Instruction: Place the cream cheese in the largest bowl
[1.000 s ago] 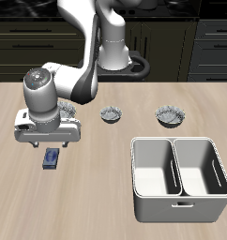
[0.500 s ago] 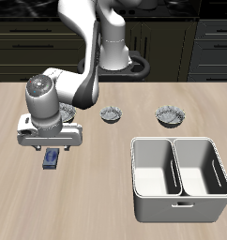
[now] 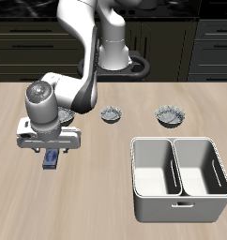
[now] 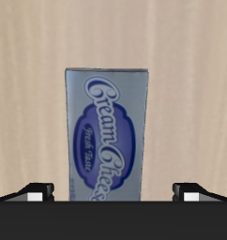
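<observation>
With jaws apart astride the cream cheese [image 4: 109, 134], the gripper [image 3: 52, 151] needed to sink squarely, fingers [image 4: 36, 193] clearing the box's long sides, before closing.

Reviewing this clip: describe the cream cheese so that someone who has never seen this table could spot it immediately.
Start at the big grey double-compartment bin near the table's front edge, then look across the bare wood to where the robot's claw hangs low. Directly under it lies the cream cheese, a small flat grey-blue box with a darker label: the only blue, box-shaped item, unlike the speckled bowls farther back.
</observation>
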